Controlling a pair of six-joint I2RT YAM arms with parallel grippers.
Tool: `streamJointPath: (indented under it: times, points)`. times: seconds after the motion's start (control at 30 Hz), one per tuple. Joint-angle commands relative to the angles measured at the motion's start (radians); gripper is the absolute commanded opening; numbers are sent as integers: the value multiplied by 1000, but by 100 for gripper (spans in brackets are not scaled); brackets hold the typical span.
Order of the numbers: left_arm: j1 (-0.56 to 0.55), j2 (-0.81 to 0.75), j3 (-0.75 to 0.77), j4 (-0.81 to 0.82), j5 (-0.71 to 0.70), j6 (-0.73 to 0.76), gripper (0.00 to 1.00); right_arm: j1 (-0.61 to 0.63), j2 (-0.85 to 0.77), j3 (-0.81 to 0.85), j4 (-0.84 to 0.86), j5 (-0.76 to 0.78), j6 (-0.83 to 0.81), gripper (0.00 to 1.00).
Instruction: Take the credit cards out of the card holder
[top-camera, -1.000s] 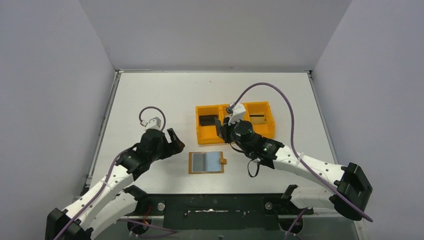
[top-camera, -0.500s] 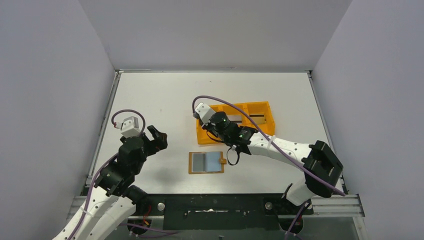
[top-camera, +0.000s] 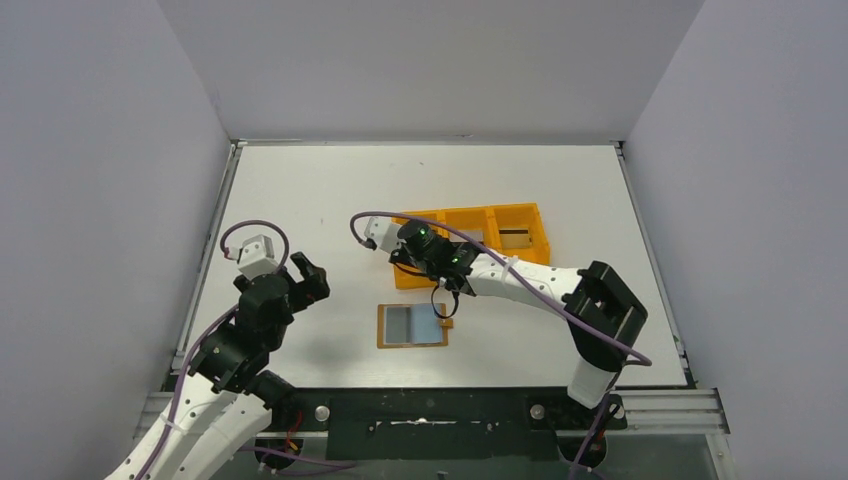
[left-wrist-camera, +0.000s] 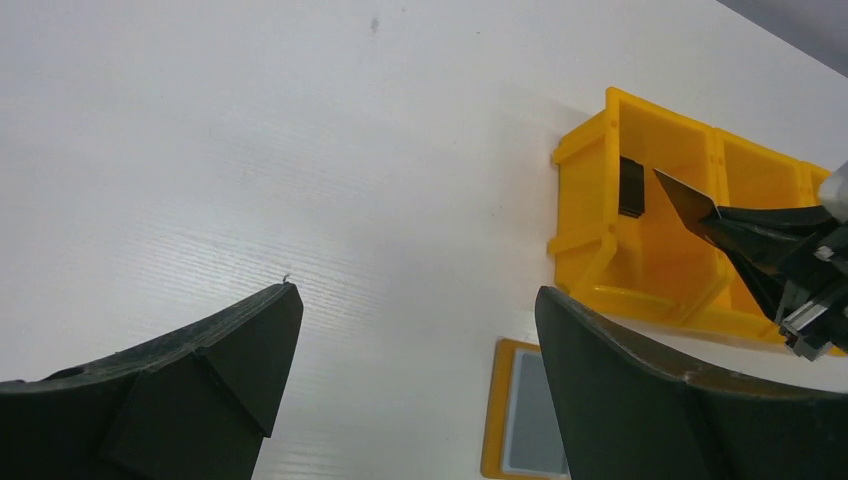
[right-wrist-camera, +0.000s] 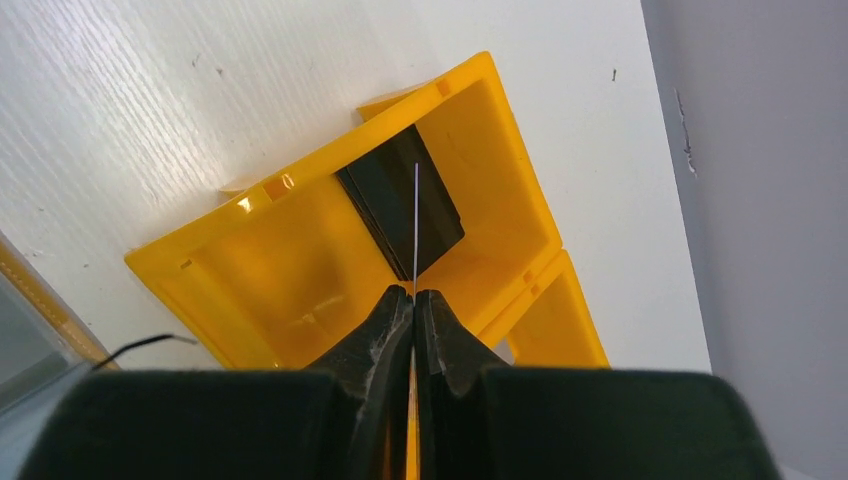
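The card holder (top-camera: 384, 327) lies open flat on the table in front of the orange tray, with a grey credit card (top-camera: 398, 322) and a pale blue one (top-camera: 428, 321) in its panels. Its left end (left-wrist-camera: 497, 415) shows in the left wrist view. My right gripper (top-camera: 400, 258) (right-wrist-camera: 413, 293) is shut on a thin credit card (right-wrist-camera: 415, 225) seen edge-on, held upright over the tray's left compartment. A dark card (right-wrist-camera: 385, 205) (left-wrist-camera: 630, 187) stands inside that compartment. My left gripper (top-camera: 312, 272) (left-wrist-camera: 412, 290) hangs open and empty, left of the holder.
The orange three-compartment tray (top-camera: 520, 212) (left-wrist-camera: 600, 290) sits mid-table, and a dark slot-like shape shows in its right compartment. The right arm reaches across above the tray. White walls close in the table at left, right and back.
My right gripper has turned and come lower with the card over the tray's left compartment. The left arm has pulled back to the left and opened wider.
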Motion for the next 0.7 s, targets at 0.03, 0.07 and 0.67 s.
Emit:
streamJointPath:
  times: [0.03, 0.07, 0.67]
  points:
    - [-2, -22, 30, 10, -46, -7, 88, -20, 57, 66, -20, 31, -109, 0]
    - [-1, -24, 29, 11, -49, -7, 88, -24, 75, 72, -21, 36, -126, 0]
    - [-10, -44, 43, -34, -98, -60, 88, -93, 255, 135, 124, 14, -318, 3]
